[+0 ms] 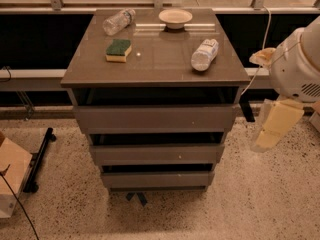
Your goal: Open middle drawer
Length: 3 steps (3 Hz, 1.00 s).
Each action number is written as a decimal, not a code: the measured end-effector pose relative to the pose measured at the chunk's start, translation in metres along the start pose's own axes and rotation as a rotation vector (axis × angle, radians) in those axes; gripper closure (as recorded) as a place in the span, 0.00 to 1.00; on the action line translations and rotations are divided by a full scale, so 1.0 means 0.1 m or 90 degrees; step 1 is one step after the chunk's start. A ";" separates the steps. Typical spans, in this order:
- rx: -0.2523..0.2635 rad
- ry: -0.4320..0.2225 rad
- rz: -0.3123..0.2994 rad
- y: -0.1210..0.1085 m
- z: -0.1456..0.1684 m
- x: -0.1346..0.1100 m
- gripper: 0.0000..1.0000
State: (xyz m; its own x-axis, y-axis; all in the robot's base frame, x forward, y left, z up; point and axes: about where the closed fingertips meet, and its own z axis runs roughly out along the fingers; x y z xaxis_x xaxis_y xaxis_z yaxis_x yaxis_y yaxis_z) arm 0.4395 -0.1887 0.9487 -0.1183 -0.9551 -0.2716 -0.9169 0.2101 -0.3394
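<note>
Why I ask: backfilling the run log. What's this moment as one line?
middle drawer: looks shut, untouched | gripper: beside cabinet, picture right, apart from it | step: reach to drawer under way
</note>
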 end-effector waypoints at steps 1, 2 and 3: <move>-0.002 -0.025 -0.003 0.04 0.22 0.03 0.00; -0.010 -0.062 0.001 0.04 0.51 0.10 0.00; -0.012 -0.070 0.000 0.03 0.56 0.10 0.00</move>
State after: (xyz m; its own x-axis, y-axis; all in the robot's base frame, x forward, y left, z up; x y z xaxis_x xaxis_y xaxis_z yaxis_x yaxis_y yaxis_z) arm 0.4565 -0.1863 0.8946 -0.0773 -0.9261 -0.3693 -0.9237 0.2059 -0.3230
